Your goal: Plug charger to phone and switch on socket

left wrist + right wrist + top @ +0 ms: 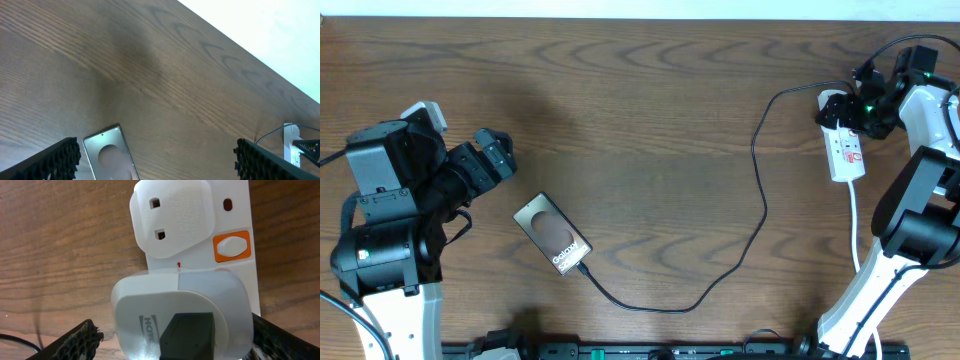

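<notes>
Right up against the right wrist lens sat a white adapter [180, 305] with a dark block on its face, seated on the white power strip [237, 210]. The right gripper [174, 330] straddled it with jaws spread and a sliver of wood showing beside one pad: released, not clamped. Just above the adapter was the orange-framed rocker switch [231, 246]. Well apart, across the brown table [640, 90], the Galaxy phone [553, 234] lay flat and angled. The black charger cable [764, 200] looped from the strip's far end and met the phone's lower short edge. Just up-left of the phone hovered the left gripper [501, 152], jaws wide, holding nothing.
</notes>
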